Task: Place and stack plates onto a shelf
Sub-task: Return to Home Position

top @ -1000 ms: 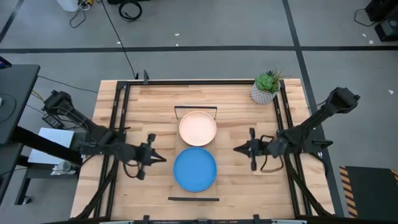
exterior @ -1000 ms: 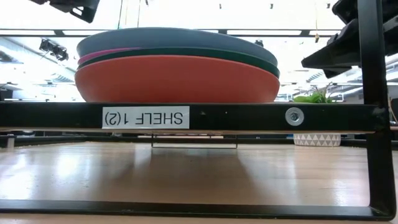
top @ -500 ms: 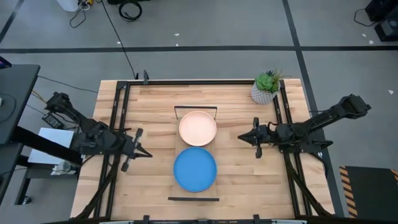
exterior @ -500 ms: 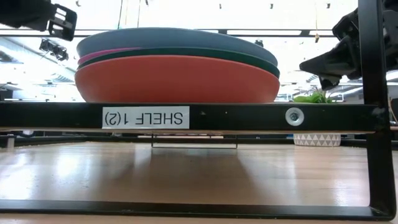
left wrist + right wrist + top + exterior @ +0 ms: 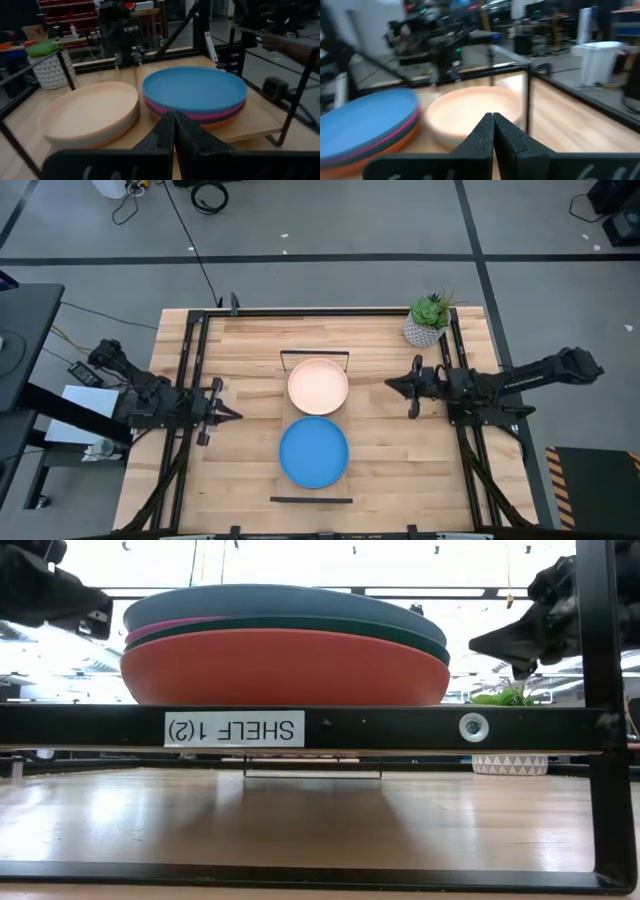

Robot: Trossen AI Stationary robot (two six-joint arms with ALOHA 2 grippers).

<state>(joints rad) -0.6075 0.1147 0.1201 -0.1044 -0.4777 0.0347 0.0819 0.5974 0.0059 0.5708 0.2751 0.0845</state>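
Observation:
Two stacks of plates rest on the light-wood shelf (image 5: 250,125), between its black end rails (image 5: 311,500). The near stack has a blue plate (image 5: 313,452) on top, with pink, teal and orange plates (image 5: 285,665) under it. The far stack is topped by a cream plate (image 5: 318,386), and a paler plate edge shows below it (image 5: 107,134). My left gripper (image 5: 225,417) is shut and hovers left of the stacks. My right gripper (image 5: 392,383) is shut and hovers right of the cream plate. Neither touches a plate.
A small potted green plant (image 5: 430,320) stands at the table's far right corner, just beyond my right arm. Black frame rails (image 5: 190,380) run along the table's left and right sides. Bare tabletop (image 5: 250,350) lies around the shelf.
Both arms have drawn back from the stacks. My left gripper moved toward the table's left edge and slightly toward the far edge. My right gripper moved toward the far edge, from beside the blue plate to beside the cream plate. The plates have stayed where they were.

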